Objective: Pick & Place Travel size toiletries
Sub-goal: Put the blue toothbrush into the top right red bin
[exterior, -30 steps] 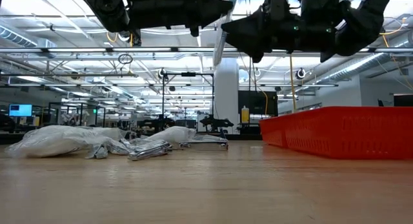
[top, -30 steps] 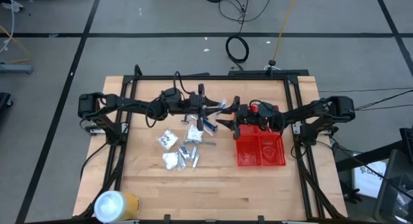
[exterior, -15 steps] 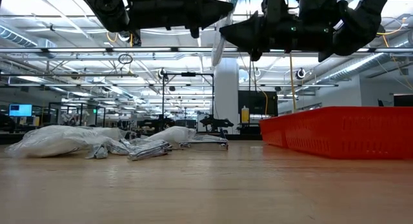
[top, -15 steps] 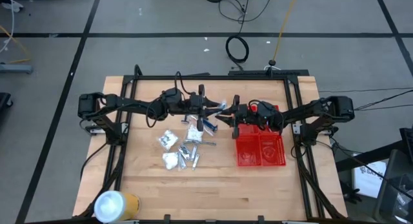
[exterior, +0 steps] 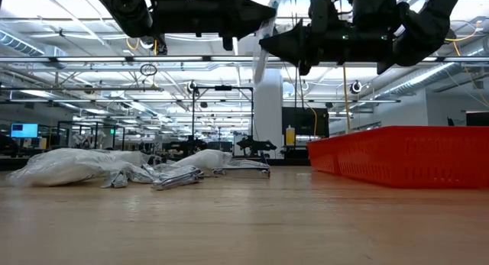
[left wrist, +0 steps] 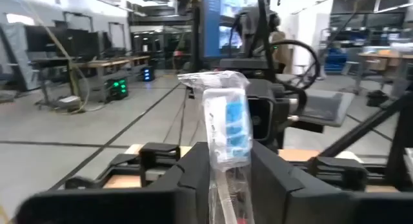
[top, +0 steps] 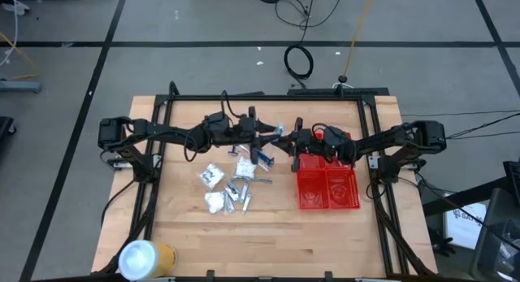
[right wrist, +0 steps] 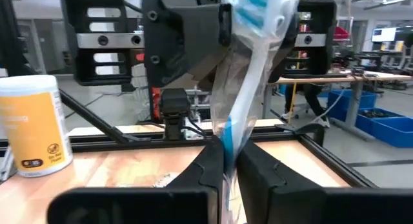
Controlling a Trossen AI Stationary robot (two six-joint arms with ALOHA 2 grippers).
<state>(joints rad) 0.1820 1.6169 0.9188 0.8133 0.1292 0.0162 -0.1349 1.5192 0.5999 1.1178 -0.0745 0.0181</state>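
Note:
A clear packet with a blue-headed toothbrush (left wrist: 227,121) hangs in the air over the table's middle, between my two grippers. They meet there tip to tip in the high view. My left gripper (top: 270,136) comes from the table's left and my right gripper (top: 286,139) from its right, and the right one is shut on the packet (right wrist: 251,88) while the left one is opening. In the low view the packet (exterior: 257,60) shows as a pale strip high above the wood. More toiletries (top: 227,188), white packets and silver tubes, lie loose on the table below. The red basket (top: 327,188) stands to their right. My left gripper has the packet's clear lower part (left wrist: 226,175) between its two fingers, coming level from the table's left. The blue head end (left wrist: 231,117) sticks out past the fingertips, clear of the table. My right gripper pinches the packet's clear part (right wrist: 227,143) between its two fingers, coming level from the table's right. The blue end (right wrist: 258,8) rises slanting beyond them in front of the left gripper.
A blue-handled item (top: 262,158) lies on the table under the grippers. The white-and-yellow roll (top: 145,258) stands at the near left corner. Bare wood lies along the near edge. The basket's wall (exterior: 412,154) rises at the right in the low view.
My right gripper has moved a little toward the table's left, up to the left gripper, and has shut on the packet. The packet has stayed in the air between the two grippers.

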